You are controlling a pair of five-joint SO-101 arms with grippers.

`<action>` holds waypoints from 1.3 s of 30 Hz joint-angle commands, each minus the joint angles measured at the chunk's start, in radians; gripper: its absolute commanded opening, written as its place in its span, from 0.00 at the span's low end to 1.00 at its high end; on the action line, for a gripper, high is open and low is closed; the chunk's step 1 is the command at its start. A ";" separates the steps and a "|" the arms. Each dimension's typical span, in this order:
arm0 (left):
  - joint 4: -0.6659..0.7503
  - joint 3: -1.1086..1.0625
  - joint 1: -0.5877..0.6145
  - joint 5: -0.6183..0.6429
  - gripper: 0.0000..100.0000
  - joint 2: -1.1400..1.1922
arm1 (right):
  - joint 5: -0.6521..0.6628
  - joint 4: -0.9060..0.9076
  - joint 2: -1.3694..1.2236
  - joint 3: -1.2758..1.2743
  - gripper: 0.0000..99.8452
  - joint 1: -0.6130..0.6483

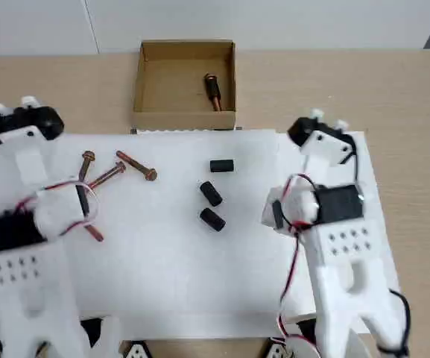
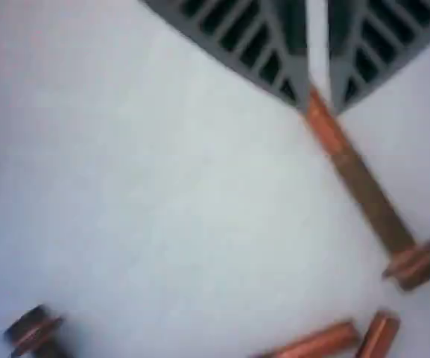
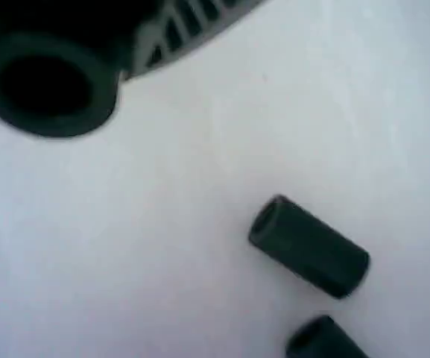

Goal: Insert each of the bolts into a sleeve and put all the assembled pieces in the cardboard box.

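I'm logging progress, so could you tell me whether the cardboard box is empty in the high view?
No, one assembled piece, a bolt fitted with a dark sleeve, lies inside the cardboard box near its right wall.

Bare white mat (image 1: 162, 268) lay open down the middle, from the near edge up to three loose sleeves (image 1: 211, 193) at centre. The left gripper (image 2: 317, 93), holding nothing, and the right gripper (image 1: 276, 215), gripping a sleeve (image 3: 47, 86), hemmed that lane from either side. Four loose bolts (image 1: 135, 165) crowded the far left. Beyond the mat, the open-topped cardboard box (image 1: 185, 119) kept bare floor left of one assembled piece (image 1: 212, 91).
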State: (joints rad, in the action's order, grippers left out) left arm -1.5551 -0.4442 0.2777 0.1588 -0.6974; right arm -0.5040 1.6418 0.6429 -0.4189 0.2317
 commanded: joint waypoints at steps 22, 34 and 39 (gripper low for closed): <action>-0.040 0.254 0.072 0.250 0.05 0.618 | 0.058 -0.012 0.395 -0.281 0.00 -0.110; 0.012 0.234 0.097 0.279 0.17 0.666 | 0.060 -0.036 0.397 -0.285 0.00 -0.108; 0.091 0.162 0.133 0.279 0.17 0.666 | 0.075 -0.041 0.397 -0.285 0.00 -0.108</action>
State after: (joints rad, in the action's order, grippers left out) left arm -1.5106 -0.2662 0.3913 0.4335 -0.0253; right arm -0.4473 1.6157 1.0249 -0.7073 0.1335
